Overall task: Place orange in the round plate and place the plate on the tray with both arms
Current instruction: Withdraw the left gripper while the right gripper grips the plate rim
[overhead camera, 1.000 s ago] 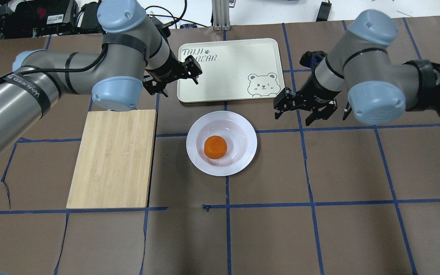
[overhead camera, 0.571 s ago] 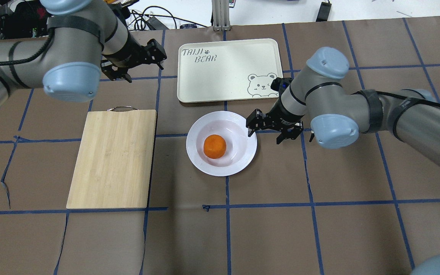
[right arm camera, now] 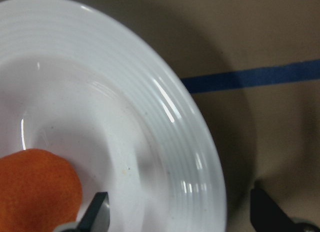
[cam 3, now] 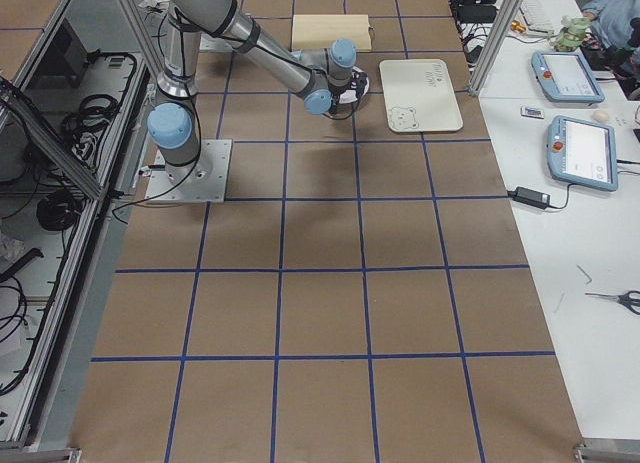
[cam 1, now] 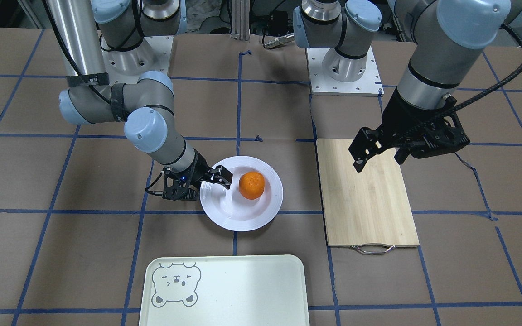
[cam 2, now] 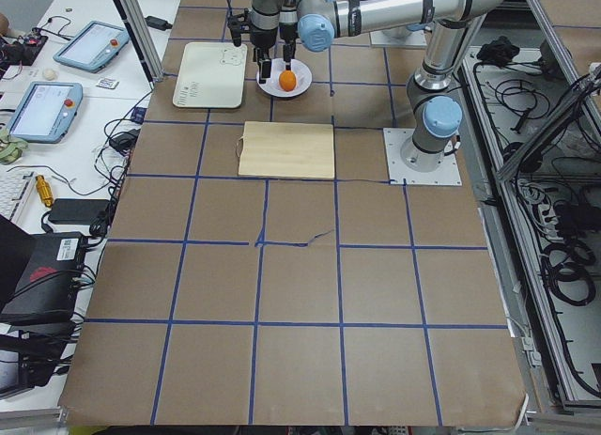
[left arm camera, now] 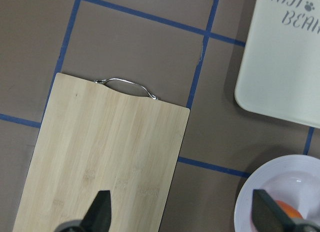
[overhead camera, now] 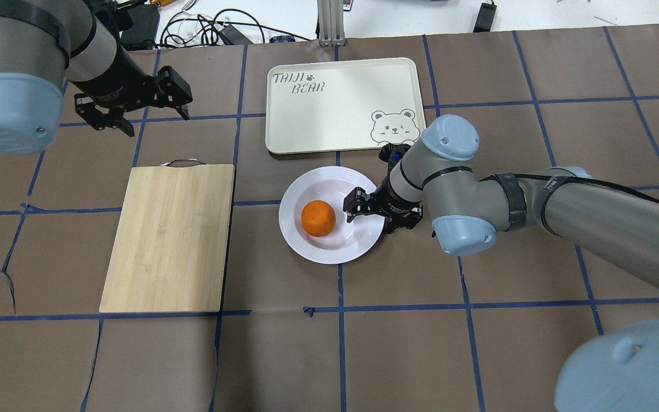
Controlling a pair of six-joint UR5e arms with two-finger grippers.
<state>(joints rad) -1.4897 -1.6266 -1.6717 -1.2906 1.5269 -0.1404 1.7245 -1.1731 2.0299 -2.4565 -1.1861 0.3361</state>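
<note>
The orange (overhead camera: pixel 318 218) (cam 1: pixel 251 185) lies in the sunken centre of the white round plate (overhead camera: pixel 308 252) (cam 1: pixel 243 222), which rests on the table in front of the mint-white tray (overhead camera: pixel 341 109) (cam 1: pixel 243 290). My right gripper (overhead camera: pixel 370 220) (cam 1: pixel 200 188) is open and low, straddling the plate's right rim. The right wrist view shows the rim (right arm camera: pixel 165 117) between its fingers, with the orange (right arm camera: pixel 35 192) just inside. My left gripper (overhead camera: pixel 157 123) (cam 1: pixel 378 164) hangs open and holds nothing. It is raised high, left of the tray and beyond the far end of the board.
A bamboo cutting board (overhead camera: pixel 169 240) (left arm camera: pixel 100 157) with a metal handle lies left of the plate. The tray's near corner (left arm camera: pixel 285 66) shows in the left wrist view. Cables and equipment sit beyond the table's far edge.
My right gripper came down from beside the tray to the plate's right rim. My left arm drew back leftward, away from the tray's left edge.
</note>
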